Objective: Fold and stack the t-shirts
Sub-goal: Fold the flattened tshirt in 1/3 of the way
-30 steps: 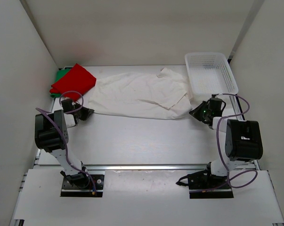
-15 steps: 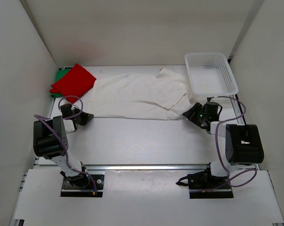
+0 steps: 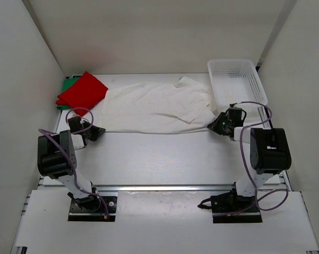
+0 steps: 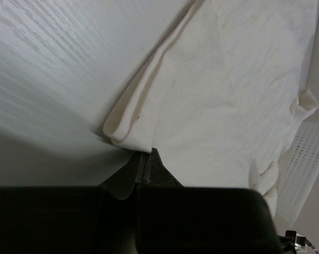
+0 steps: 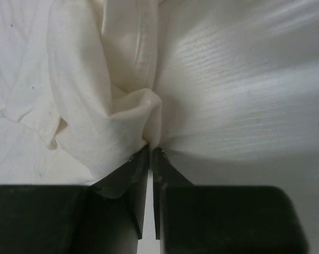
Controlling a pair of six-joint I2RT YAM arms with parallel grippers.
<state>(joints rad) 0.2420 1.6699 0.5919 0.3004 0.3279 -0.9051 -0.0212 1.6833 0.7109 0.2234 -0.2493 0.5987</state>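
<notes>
Stacking looks partly done: the red t-shirt (image 3: pixel 84 90) lies folded on the green t-shirt (image 3: pixel 66 86) in the far left corner of the counter (image 3: pixel 159 159). The white t-shirt (image 3: pixel 154 106) is spread across the far middle, unfolded, its right edge beside the basket (image 3: pixel 237 62). The left fingers (image 4: pixel 148 169) are clenched on its near left corner, hem pinched at their tips. The right fingers (image 5: pixel 145 159) grip a bunched fold at its near right corner. Folding this shirt and adding it to the pile remain.
</notes>
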